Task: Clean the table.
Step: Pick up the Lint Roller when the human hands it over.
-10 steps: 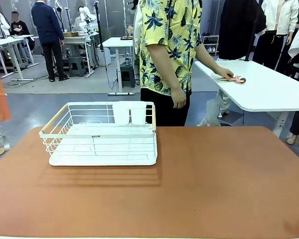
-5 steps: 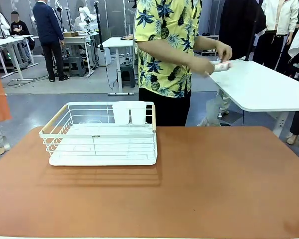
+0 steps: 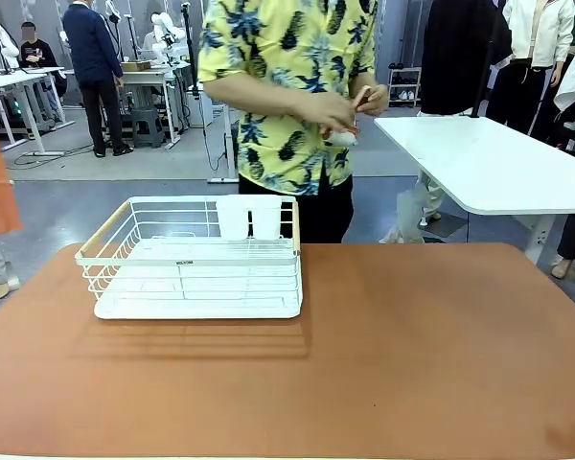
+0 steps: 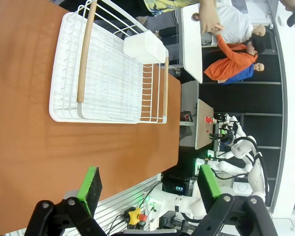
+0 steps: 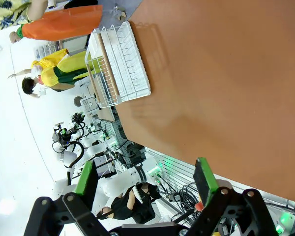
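Note:
The reddish-brown table [image 3: 412,355] spans the front view, and its top also shows in the left wrist view [image 4: 29,147] and the right wrist view [image 5: 226,78]. My left gripper [image 4: 147,191] hangs open above the table's near edge, nothing between its green pads [image 4: 91,187]. My right gripper [image 5: 145,182] is also open and holds nothing, high over the table's near edge. A person in a yellow patterned shirt [image 3: 287,86] stands at the far side, holding a small pinkish object [image 3: 350,120] in both hands at chest height.
A white wire rack [image 3: 196,259] with a wooden handle and two white cups stands on the table's left half, also seen in the left wrist view [image 4: 113,69] and right wrist view [image 5: 118,64]. A white table [image 3: 498,163] stands behind at the right.
The person lifted the small pinkish object off the white table at the right and turned toward the brown table, bringing it in front of the chest. The rack has not moved.

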You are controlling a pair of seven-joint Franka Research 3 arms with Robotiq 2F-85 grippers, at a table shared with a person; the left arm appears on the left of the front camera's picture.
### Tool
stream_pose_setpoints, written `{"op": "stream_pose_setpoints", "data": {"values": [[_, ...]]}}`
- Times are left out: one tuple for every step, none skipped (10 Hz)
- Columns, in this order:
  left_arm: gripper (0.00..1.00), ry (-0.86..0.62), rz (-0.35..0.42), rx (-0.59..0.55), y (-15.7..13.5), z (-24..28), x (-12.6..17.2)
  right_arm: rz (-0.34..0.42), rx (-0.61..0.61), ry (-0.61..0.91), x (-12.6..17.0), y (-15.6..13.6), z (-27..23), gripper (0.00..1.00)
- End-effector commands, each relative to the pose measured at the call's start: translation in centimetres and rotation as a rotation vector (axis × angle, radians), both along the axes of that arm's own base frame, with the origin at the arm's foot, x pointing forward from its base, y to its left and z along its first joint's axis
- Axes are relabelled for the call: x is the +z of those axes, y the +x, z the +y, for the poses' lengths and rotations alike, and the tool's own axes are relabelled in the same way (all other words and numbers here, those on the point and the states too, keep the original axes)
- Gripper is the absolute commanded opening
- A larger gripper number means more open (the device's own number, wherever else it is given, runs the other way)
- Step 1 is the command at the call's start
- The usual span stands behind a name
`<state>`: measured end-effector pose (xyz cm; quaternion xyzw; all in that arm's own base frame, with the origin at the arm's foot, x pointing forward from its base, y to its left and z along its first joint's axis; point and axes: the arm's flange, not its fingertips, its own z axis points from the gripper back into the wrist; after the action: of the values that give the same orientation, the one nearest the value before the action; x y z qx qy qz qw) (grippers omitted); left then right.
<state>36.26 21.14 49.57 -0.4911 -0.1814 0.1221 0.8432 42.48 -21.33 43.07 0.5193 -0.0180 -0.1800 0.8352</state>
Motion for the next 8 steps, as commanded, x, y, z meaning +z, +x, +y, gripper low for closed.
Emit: {"op": "stream_pose_setpoints", "data": {"values": [[1.00, -0.006, -0.004, 0.001, -0.14, 0.11, 0.06, -0.010, -0.005, -0.005, 0.34, -0.16, 0.13, 1.00], [1.00, -0.006, -0.004, 0.001, -0.14, 0.11, 0.06, -0.010, -0.005, -0.005, 0.34, -0.16, 0.13, 1.00], [1.00, -0.006, -0.004, 0.001, -0.14, 0.11, 0.06, -0.010, -0.005, -0.005, 0.34, -0.16, 0.13, 1.00], [1.00, -0.006, -0.004, 0.001, -0.14, 0.11, 0.06, -0.010, -0.005, -0.005, 0.34, -0.16, 0.13, 1.00], [1.00, -0.006, -0.004, 0.001, -0.14, 0.11, 0.06, -0.010, -0.005, -0.005, 0.34, -0.16, 0.13, 1.00], [1.00, -0.006, -0.004, 0.001, -0.14, 0.11, 0.06, -0.010, -0.005, -0.005, 0.34, -0.16, 0.13, 1.00], [1.00, -0.006, -0.004, 0.001, -0.14, 0.11, 0.06, -0.010, -0.005, -0.005, 0.34, -0.16, 0.13, 1.00], [1.00, -0.006, -0.004, 0.001, -0.14, 0.11, 0.06, -0.010, -0.005, -0.005, 0.34, -0.16, 0.13, 1.00]]}}
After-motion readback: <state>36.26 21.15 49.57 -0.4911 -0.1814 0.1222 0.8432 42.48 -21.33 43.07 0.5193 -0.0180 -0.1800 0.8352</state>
